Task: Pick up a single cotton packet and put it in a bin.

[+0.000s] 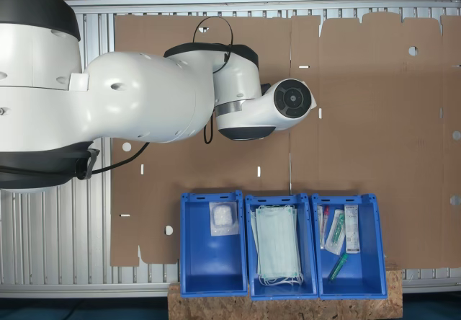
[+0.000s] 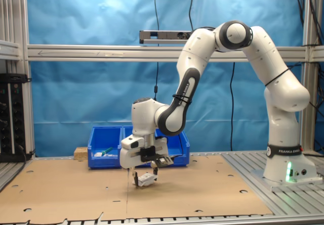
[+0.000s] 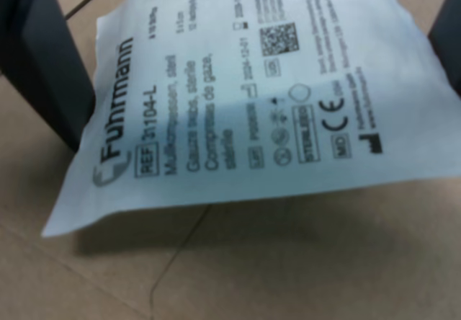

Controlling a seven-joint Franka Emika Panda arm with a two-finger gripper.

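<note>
In the second exterior view the gripper point(image 2: 144, 176) hangs just above the cardboard sheet point(image 2: 76, 189), its fingers open around the cotton packet point(image 2: 147, 179), which is tilted between them. The wrist view gives what that distance hides: the cotton packet point(image 3: 245, 96) has dark print across its white face, with a dark finger point(image 3: 43, 53) at either side and its shadow on the cardboard below. In the first exterior view the arm covers the gripper, but three blue bins lie open; the bin point(image 1: 212, 244) at the first exterior view's left holds what looks like a plainer white packet point(image 1: 224, 219), well apart from the gripper.
</note>
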